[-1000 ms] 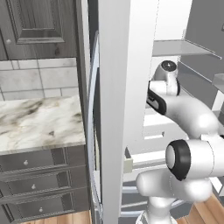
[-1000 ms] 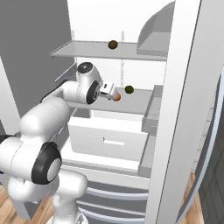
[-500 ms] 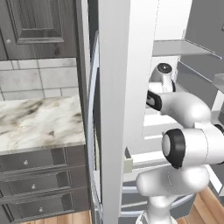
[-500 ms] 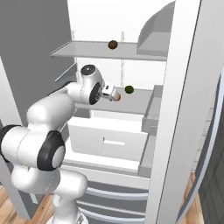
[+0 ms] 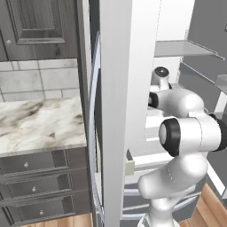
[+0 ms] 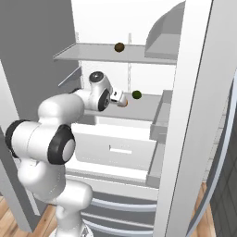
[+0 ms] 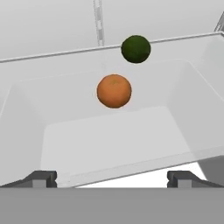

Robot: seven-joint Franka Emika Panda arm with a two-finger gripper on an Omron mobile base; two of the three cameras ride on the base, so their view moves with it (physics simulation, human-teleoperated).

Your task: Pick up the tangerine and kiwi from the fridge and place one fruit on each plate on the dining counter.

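Compared with the earlier frames, the arm is reaching deeper into the fridge [image 6: 194, 115], its gripper [image 7: 111, 177] now closer to the tangerine [image 7: 114, 91]. The jaws are standing fully apart, holding nothing. The tangerine, a smooth orange ball, is resting on the pale shelf [image 7: 109, 135], with a dark green fruit [image 7: 136, 49] just beyond at one o'clock. A good approach is likely advancing straight toward twelve o'clock, centring the tangerine between the fingertips before closing.

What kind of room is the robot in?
Most likely a kitchen. A tall white fridge stands open with a small round orange tangerine on its pale shelf, beside a white veined marble counter over dark grey drawers.
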